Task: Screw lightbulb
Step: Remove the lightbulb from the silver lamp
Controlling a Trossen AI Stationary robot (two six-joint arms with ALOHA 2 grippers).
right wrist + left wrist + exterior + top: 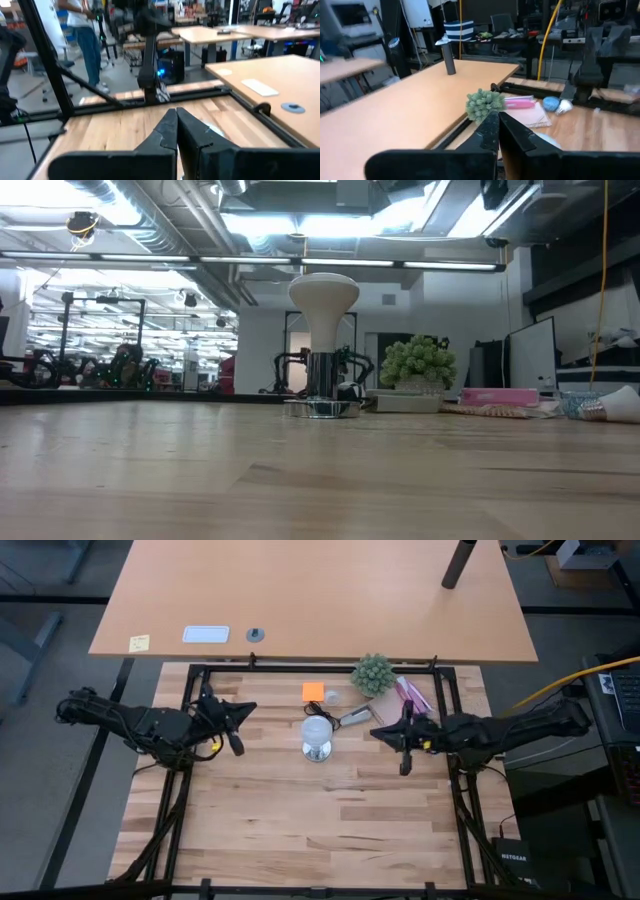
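The white lightbulb (317, 729) stands upright at the table's middle, its neck down in a shiny silver socket on a round base (317, 751). In the low view the bulb's head (324, 293) tops the silver socket (320, 383). My left gripper (250, 708) hovers left of the bulb, shut and holding nothing, its fingers together in the left wrist view (497, 122). My right gripper (374, 731) hovers right of the bulb, also shut and holding nothing (176, 119). Neither touches the bulb.
Behind the bulb lie an orange square (313, 692), a grey oblong metal object (355, 718), a small green plant (373, 675) and a pink flat thing (412, 697). Another small white bulb (608, 406) lies at the right. A black frame rail (320, 668) runs along the far edge.
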